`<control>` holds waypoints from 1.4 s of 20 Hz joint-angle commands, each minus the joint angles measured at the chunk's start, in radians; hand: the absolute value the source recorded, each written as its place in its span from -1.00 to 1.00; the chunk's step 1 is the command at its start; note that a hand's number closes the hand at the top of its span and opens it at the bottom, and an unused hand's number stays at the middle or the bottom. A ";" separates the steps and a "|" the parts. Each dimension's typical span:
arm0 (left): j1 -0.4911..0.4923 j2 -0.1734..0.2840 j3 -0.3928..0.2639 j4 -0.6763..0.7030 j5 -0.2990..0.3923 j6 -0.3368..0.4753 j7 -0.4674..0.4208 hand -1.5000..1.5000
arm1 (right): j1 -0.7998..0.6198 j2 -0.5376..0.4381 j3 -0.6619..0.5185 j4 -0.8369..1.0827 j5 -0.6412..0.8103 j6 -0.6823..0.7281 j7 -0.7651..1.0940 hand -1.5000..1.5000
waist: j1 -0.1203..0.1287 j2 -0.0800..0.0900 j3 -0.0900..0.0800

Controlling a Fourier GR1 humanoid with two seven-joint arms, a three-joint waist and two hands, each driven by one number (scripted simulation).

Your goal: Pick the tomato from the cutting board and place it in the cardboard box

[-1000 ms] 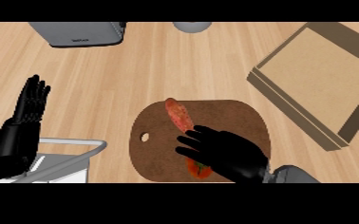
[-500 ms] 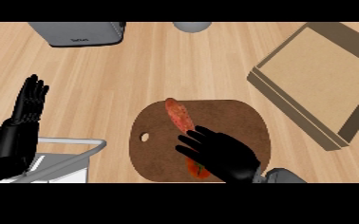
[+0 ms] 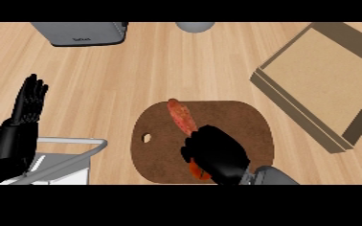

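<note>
Right hand [image 3: 218,154] low over board [image 3: 240,119], fingers curled round red tomato [image 3: 200,170]; bit of red shows under palm near board's front edge. Second red item, sausage [image 3: 181,115], lies just beyond fingertips, untouched. Since a second ago hand has slid slightly to the left and closed tighter: grasp looks set, lift likely next. Box [image 3: 318,81] well apart at right. Left hand [image 3: 25,119] open, resting at left edge, unchanged.

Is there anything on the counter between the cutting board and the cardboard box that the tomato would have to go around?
Nothing visible does. Only bare counter lies between the cutting board and the box to its upper right. The right hand lies over the tomato.
</note>
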State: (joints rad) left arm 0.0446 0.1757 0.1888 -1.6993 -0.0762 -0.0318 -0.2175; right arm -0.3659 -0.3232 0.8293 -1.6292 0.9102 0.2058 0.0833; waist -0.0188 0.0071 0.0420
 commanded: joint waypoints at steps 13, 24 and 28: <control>0.156 0.036 0.156 0.081 -0.102 0.029 0.059 0.00 | 0.108 -0.369 -0.547 0.158 -0.084 -0.244 0.025 1.00 | -0.128 0.039 -0.021; 0.145 0.000 0.175 0.094 -0.171 -0.004 0.078 0.00 | 0.097 -0.565 -0.913 0.281 -0.405 -0.310 -0.360 1.00 | -0.081 0.019 -0.027; 0.120 0.003 0.175 0.108 -0.200 0.006 0.084 0.00 | 0.098 -0.595 -0.978 0.327 -0.528 -0.229 -0.482 1.00 | -0.066 0.017 -0.030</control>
State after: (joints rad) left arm 0.1045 0.1132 0.2880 -1.7174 -0.1811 -0.0784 -0.2968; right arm -0.2719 -0.8803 -0.0776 -1.3439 0.4856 -0.0705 -0.2850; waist -0.1045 0.0161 0.0454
